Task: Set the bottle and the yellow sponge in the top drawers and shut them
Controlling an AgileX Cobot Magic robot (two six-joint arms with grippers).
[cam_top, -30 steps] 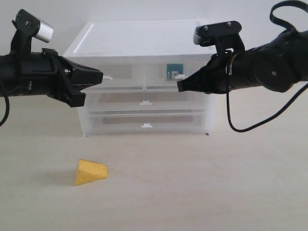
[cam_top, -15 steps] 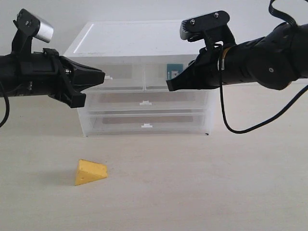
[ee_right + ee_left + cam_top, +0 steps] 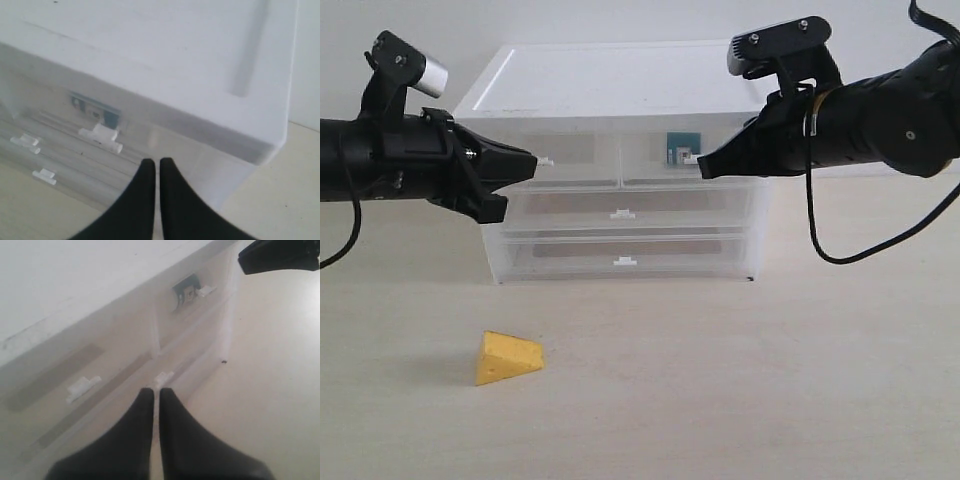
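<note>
On my feed the white cabinet [image 3: 620, 80] has both top drawers [image 3: 582, 152] pushed in. My left gripper [image 3: 532, 158] and right gripper [image 3: 703, 168] are pinched tight on nothing, tips by the tab handles [image 3: 544, 160]. The yellow sponge [image 3: 506, 358] lies out front of the cabinet, and the bottle [image 3: 678, 148] shows inside the right top drawer.
</note>
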